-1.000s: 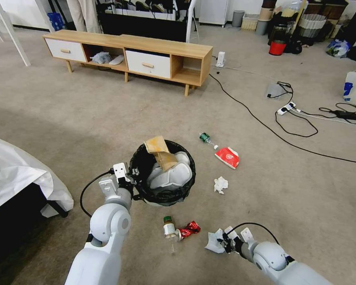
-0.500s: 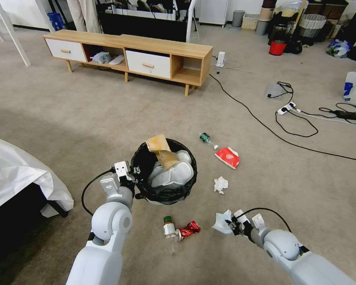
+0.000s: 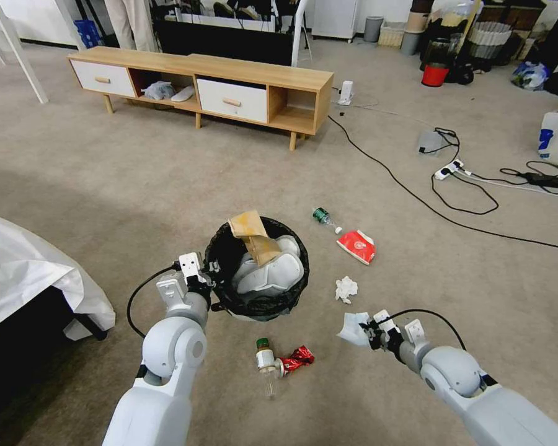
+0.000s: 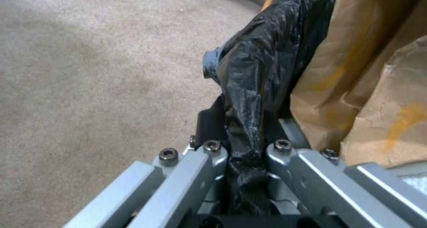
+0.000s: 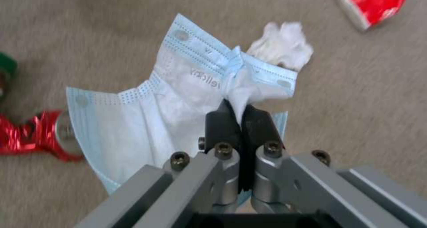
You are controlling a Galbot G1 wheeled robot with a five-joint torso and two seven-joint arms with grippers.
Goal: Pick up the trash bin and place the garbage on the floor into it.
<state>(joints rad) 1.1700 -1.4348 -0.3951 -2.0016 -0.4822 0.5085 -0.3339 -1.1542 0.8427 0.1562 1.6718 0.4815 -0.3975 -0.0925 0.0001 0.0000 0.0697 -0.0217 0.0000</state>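
Now — right gripper (image 5: pixel 242 121) clamped tight on blue face mask (image 5: pixel 178 98), off the carpet | left gripper (image 4: pixel 242 134) pinching trash bin (image 3: pixel 256 303) rim — liner between fingers.

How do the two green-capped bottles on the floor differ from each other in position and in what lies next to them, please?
The nearer bottle lies in front of the trash bin, between the two arms; the farther bottle lies beyond the bin, to its right. The nearer one touches a crushed red can; the farther one lies beside a flat red packet. The nearer bottle shows a pale label, the farther a green one. Both are clear, lie on their sides on the carpet, and are held by neither gripper.
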